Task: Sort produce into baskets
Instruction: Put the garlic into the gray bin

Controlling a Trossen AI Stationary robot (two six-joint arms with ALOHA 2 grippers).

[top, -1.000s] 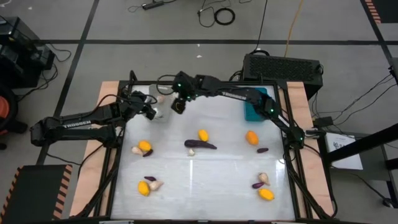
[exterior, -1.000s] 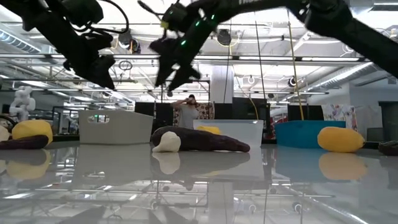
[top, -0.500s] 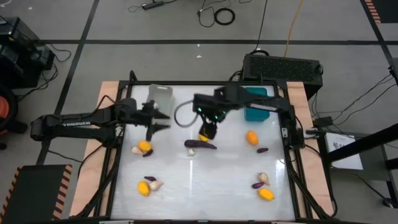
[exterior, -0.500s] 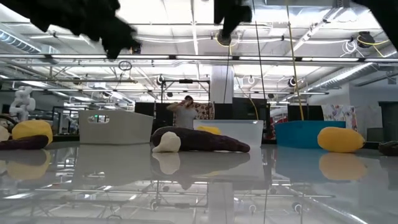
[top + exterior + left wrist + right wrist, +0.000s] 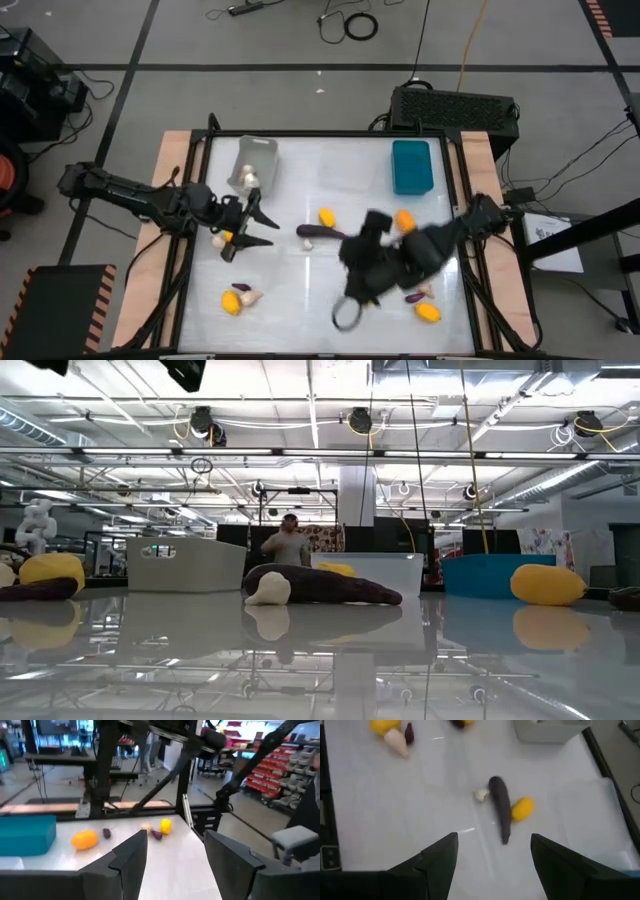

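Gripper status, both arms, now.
Left gripper: fingers open, holding nothing, above the table's left side.
Right gripper: fingers open, empty, above the long purple eggplant.

Both arms have left the far end of the bench. The right gripper (image 5: 362, 262), which a second ago hung by the light grey basket (image 5: 254, 162) and half a second ago over the long eggplant (image 5: 322, 232), now sits near the middle of the near half — blurred, jaws apart, beside the yellow fruit (image 5: 405, 220). The left gripper (image 5: 255, 228) has drawn back from that basket toward the near side, jaws apart, above the fruit there. The grey basket now shows uncovered, whitish bulbs (image 5: 248, 180) inside. In the low view — the person (image 5: 288, 546) behind has shifted.
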